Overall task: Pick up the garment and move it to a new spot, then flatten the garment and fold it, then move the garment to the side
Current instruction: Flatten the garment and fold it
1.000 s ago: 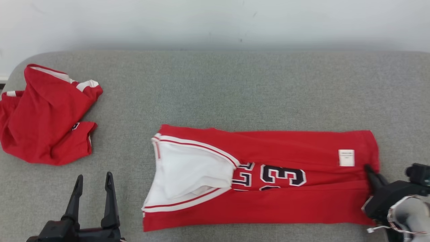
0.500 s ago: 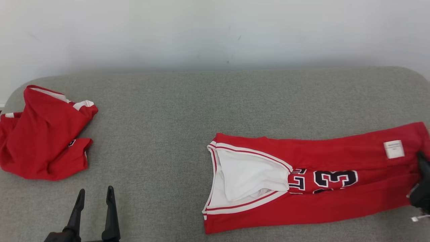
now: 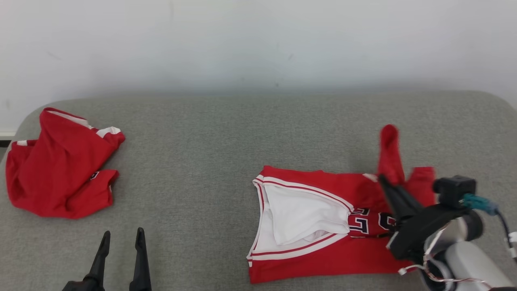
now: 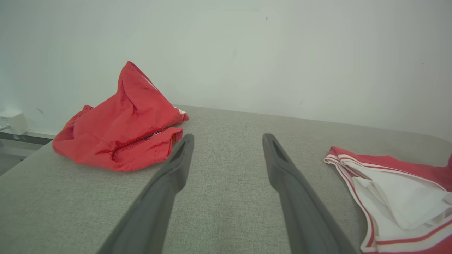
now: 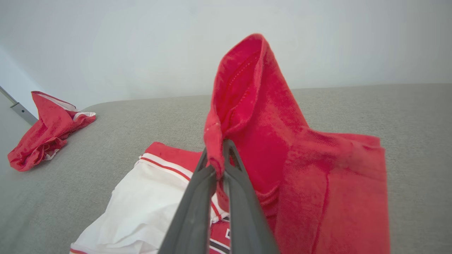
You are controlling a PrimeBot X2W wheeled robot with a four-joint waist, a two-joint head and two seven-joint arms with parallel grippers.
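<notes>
The garment (image 3: pixel 323 246) is a red jersey with white trim and dark numerals, lying lengthwise on the grey surface at the right of the head view. My right gripper (image 3: pixel 383 180) is shut on its hem end, which it holds raised and doubled back over the jersey's middle. In the right wrist view the red hem (image 5: pixel 247 106) stands up from the pinched fingers of the right gripper (image 5: pixel 217 155), with the white-lined neck opening (image 5: pixel 141 204) below. My left gripper (image 3: pixel 123 236) stands open at the lower left with nothing in it, its fingers (image 4: pixel 176 165) spread in the left wrist view.
A second red garment (image 3: pixel 60 165) lies crumpled at the far left of the grey padded surface (image 3: pixel 226 153), seen too in the left wrist view (image 4: pixel 123 123). A pale wall (image 3: pixel 258 40) rises behind. Bare grey surface lies between the two garments.
My right gripper has lifted the jersey's hem end and carried it leftward over the jersey, so the cloth now folds back on itself. The head camera has shifted. The left gripper stays open.
</notes>
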